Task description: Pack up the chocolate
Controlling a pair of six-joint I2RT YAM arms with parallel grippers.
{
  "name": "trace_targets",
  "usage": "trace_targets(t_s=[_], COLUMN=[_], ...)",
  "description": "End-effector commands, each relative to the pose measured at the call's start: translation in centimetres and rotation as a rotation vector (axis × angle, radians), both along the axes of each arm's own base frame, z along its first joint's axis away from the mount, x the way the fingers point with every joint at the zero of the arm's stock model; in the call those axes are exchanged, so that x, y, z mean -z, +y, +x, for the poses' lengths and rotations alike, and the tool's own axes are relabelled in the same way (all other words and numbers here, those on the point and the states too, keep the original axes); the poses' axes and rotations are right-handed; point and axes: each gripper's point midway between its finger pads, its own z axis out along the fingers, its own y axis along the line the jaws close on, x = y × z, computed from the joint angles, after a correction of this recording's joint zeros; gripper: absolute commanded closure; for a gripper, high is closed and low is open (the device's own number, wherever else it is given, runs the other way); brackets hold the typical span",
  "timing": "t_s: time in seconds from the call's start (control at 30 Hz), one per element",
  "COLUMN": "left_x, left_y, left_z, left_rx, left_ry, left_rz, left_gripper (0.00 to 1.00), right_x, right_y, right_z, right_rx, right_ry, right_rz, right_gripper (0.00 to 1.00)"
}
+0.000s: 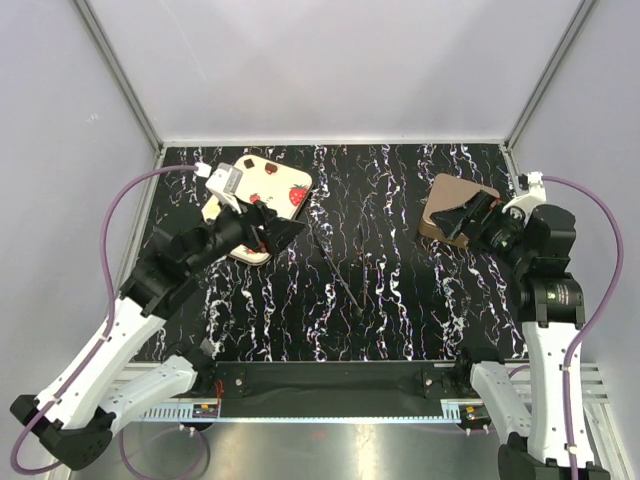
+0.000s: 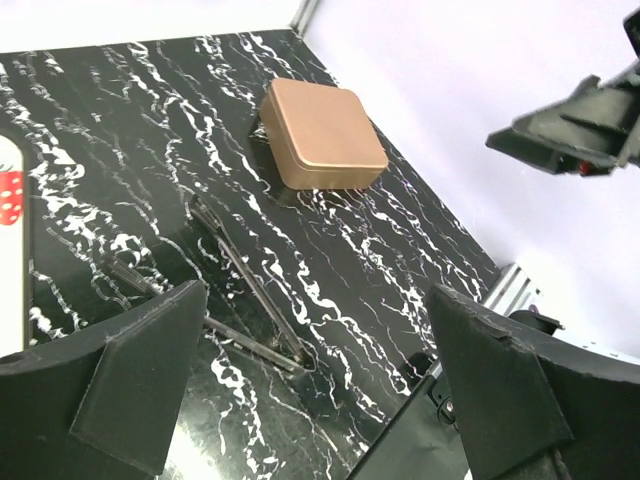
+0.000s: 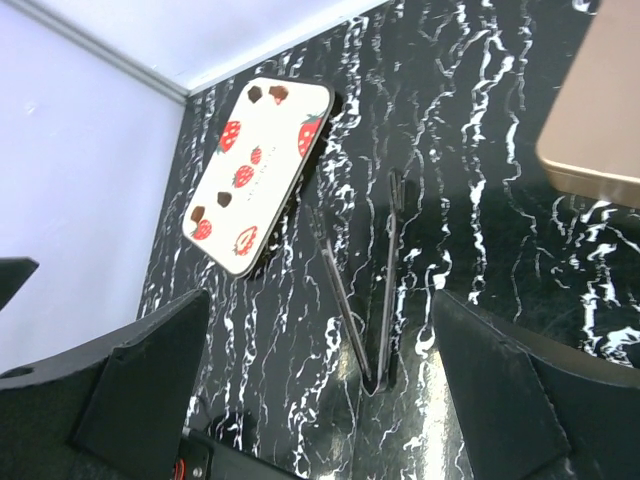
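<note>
The chocolate is out of view in every frame. A rounded square brown box (image 1: 446, 190) lies at the right of the black marbled table (image 1: 400, 300); the left wrist view shows its smooth top (image 2: 322, 133). My right gripper (image 1: 466, 214) hovers over its near right part, open (image 3: 320, 300) with nothing between its fingers. My left gripper (image 1: 284, 232) hangs over the near edge of the cream strawberry lid (image 1: 275, 180), also open (image 2: 315, 292) and empty.
Thin dark metal tongs (image 1: 340, 270) lie in a V at the table's middle, also seen below both grippers (image 2: 250, 290) (image 3: 375, 290). The lid (image 3: 260, 175) lies flat at the far left. White walls enclose the table on three sides.
</note>
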Motion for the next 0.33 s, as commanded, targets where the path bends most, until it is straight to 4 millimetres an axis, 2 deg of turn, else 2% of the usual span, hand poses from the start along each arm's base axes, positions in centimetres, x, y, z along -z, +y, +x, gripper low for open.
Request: trace_targets(t_s=[0.0,0.3], left_x=[-1.0,-2.2], left_y=[1.3,3.0], left_z=[0.0,0.0], left_rx=[-0.057,-0.134], left_ry=[-0.048,-0.077], left_rz=[0.001,0.006], left_gripper=[0.01,0.01], right_x=[-0.7,-0.5], right_y=[1.2,0.3], right_z=[-0.9,-0.9], right_rx=[-0.073,-0.031], right_ry=[-0.042,-0.041], right_rz=[0.020,-0.034], right_gripper=[0.00,0.00])
